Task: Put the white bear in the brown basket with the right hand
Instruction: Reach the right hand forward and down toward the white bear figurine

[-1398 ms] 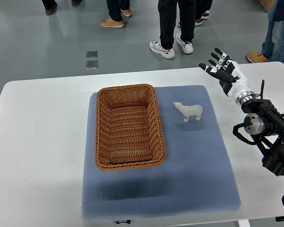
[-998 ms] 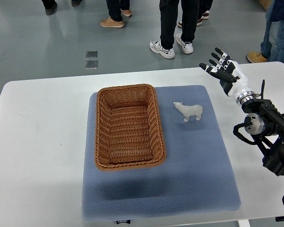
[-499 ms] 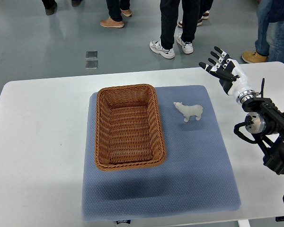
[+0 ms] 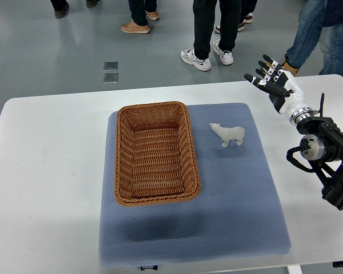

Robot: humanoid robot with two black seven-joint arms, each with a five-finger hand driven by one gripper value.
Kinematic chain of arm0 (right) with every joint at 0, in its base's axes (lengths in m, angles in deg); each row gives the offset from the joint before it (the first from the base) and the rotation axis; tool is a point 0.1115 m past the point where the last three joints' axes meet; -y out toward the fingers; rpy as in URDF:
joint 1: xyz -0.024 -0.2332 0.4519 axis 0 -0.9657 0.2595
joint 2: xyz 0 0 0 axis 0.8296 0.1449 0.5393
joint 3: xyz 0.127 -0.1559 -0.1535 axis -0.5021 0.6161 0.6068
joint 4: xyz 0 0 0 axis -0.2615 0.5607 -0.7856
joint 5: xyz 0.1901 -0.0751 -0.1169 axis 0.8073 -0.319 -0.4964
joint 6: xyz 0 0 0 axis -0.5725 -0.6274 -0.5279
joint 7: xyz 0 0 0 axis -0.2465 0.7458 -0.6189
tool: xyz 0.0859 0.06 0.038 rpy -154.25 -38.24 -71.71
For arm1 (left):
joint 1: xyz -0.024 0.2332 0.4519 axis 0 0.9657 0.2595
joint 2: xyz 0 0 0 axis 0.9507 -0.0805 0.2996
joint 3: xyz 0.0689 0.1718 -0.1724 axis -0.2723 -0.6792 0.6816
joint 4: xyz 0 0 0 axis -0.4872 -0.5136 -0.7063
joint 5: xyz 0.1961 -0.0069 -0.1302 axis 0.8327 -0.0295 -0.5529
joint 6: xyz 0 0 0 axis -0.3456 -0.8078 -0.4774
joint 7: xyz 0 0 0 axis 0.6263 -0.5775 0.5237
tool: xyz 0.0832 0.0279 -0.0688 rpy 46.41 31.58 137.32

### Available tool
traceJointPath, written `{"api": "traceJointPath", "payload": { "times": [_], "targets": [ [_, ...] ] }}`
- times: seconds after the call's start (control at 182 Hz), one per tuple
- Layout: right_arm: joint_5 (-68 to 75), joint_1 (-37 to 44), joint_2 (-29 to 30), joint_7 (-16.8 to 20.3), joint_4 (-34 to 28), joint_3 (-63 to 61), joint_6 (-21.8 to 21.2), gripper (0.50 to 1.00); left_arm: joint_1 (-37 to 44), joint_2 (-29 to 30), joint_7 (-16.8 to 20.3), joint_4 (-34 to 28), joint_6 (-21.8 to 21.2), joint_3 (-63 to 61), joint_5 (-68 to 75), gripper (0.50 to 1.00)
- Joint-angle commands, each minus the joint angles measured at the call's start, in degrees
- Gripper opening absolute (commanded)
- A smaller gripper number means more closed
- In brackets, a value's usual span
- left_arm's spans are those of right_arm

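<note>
Right robot hand [image 4: 274, 80], black-and-white with its fingers spread wide and holding nothing, hovers at the upper right of the frame above the white counter [image 4: 51, 171]; I judge the open posture readies a grasp. Small white plastic polar bear figure [image 4: 228, 135] stands on the blue-grey padded mat [image 4: 240, 200] at centre right, just beside the brown woven wicker basket [image 4: 154, 153], well apart from the hand. No readable writing shows; a dark tag on the mat's bottom edge is illegible.
</note>
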Motion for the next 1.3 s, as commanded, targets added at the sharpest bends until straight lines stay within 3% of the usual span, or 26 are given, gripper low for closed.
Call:
{"api": "traceJointPath", "payload": {
  "times": [0.0,0.57,0.74,0.981,1.294],
  "targets": [
    [0.00,-0.14,-0.04,0.00,-0.02,-0.14,0.04,0.944,0.06,0.00,-0.03,0.00,-0.02,-0.01,-0.03,1.000],
    [-1.23,0.04,-0.57,-0.35,-0.37,1.35,-1.98,0.944,0.06,0.00,-0.03,0.00,-0.02,-0.01,-0.03,1.000],
    [-7.21,0.30,-2.50,-0.44,-0.63,3.64,-2.86,0.944,0.06,0.00,0.06,0.00,-0.02,-0.01,-0.03,1.000],
    [-19.52,0.56,-5.58,-1.14,-1.16,5.48,-8.84,0.944,0.06,0.00,0.06,0.00,-0.02,-0.01,-0.03,1.000],
    [-38.14,2.23,-9.79,-5.01,-4.68,14.79,-11.83,0.944,-0.03,0.00,0.06,0.00,-0.02,-0.01,-0.03,1.000]
  ]
}}
